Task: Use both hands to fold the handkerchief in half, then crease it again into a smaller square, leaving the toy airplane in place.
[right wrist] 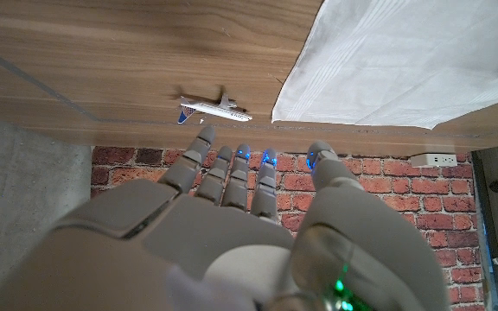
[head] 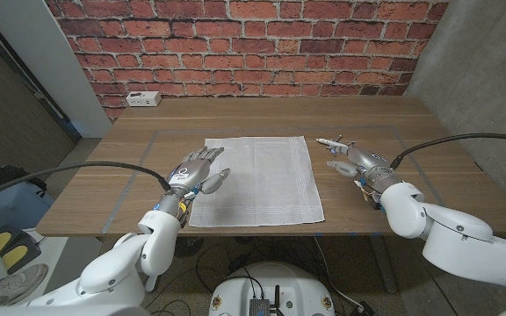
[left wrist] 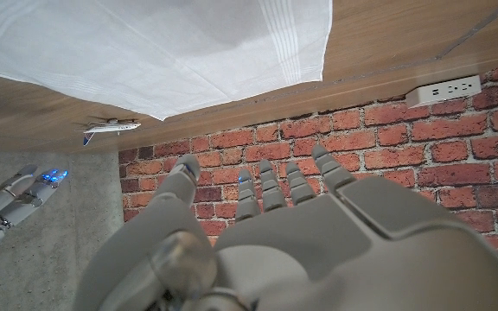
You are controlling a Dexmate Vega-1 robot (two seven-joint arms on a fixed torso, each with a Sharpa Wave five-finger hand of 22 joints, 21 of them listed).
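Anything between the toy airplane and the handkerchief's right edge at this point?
No. In the head view, only a bare strip of wooden table separates the toy airplane from the handkerchief. The right wrist view shows the same bare gap.
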